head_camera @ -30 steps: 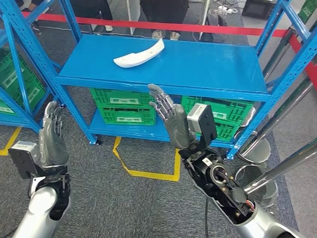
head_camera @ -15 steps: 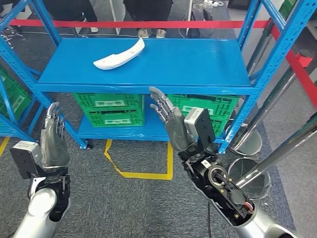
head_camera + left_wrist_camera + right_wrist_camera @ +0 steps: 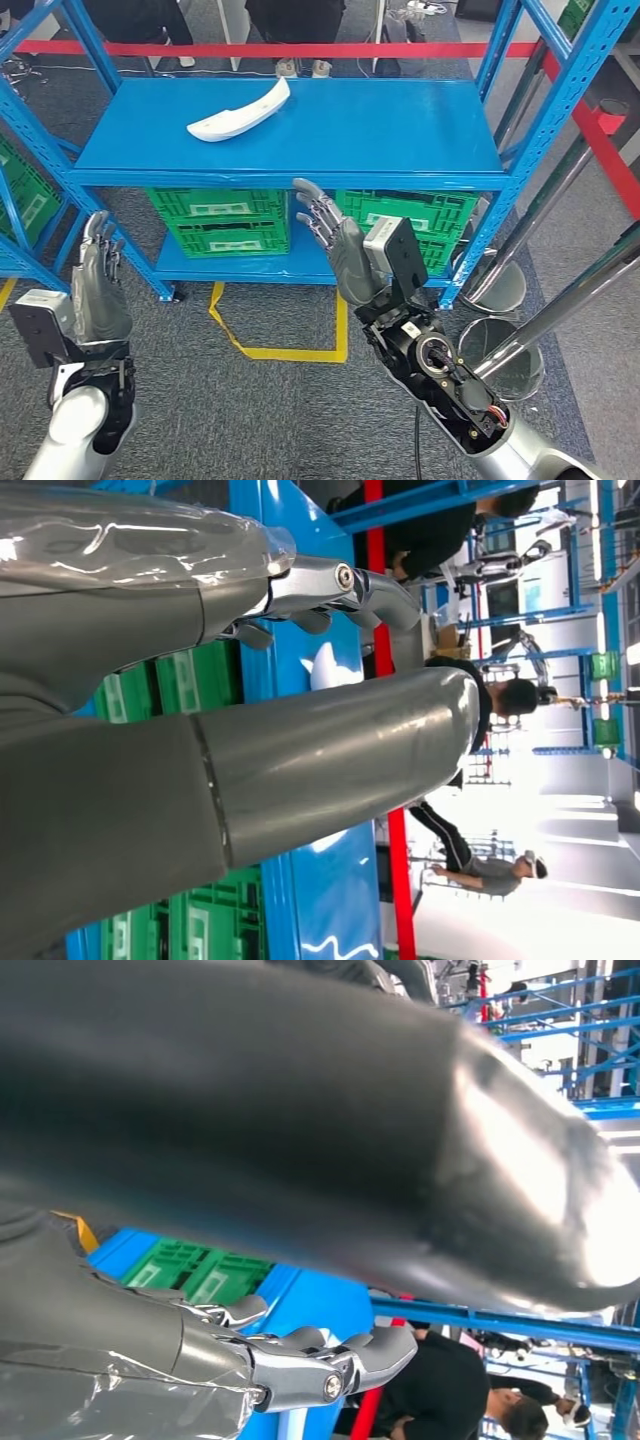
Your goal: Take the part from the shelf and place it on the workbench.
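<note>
Grey carpet floor (image 3: 249, 420) with yellow tape (image 3: 279, 350) marking a corner. Green crates (image 3: 226, 222) on the lower level of the blue rack. Red barrier tape (image 3: 226, 48) runs behind; people's feet (image 3: 302, 68) beyond it.

Industrial workshop — blue steel shelving (image 3: 302, 130), green crates (image 3: 226, 220), floor tape (image 3: 279, 350).

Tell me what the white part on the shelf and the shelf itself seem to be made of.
White part: probably moulded plastic, smooth, curved and slightly glossy. Shelf: likely blue-painted sheet metal on perforated steel posts; it reflects light.
</note>
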You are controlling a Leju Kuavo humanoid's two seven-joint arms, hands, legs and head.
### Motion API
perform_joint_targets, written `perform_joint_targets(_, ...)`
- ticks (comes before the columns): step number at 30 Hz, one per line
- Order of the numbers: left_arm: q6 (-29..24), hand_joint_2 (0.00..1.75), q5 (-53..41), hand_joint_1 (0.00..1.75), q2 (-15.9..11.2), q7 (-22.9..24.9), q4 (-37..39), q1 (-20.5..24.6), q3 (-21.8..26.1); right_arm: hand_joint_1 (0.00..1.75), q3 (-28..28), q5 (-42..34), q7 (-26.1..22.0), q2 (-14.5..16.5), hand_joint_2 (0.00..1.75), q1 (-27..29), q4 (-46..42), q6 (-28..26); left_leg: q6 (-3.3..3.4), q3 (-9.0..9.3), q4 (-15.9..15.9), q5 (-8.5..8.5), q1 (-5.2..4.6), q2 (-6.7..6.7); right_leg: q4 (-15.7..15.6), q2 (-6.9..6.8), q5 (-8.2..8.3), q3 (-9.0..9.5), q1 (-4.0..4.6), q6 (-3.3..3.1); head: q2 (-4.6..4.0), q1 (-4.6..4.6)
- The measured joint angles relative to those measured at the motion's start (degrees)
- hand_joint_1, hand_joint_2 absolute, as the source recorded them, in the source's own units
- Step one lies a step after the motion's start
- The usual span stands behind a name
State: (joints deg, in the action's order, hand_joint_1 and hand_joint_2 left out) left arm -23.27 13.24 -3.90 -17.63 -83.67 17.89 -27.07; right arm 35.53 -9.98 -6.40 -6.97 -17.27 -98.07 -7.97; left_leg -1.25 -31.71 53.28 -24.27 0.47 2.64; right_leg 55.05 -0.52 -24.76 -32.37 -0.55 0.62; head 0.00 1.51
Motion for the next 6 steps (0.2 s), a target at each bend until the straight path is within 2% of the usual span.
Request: perform_joint_targets(6,-0.1,0.0,-0.4,0.0,-0.3,0.7,-1.0,-0.5,0.0,0.0,-0.3,-0.1,0.7,0.0,0.0,0.0,0.3,0.2,0.04,-0.01,0.1,-0.03,-0.11,-0.02,-0.1,-0.04,0.02,0.08,-0.06,0.03,0.0,-0.01)
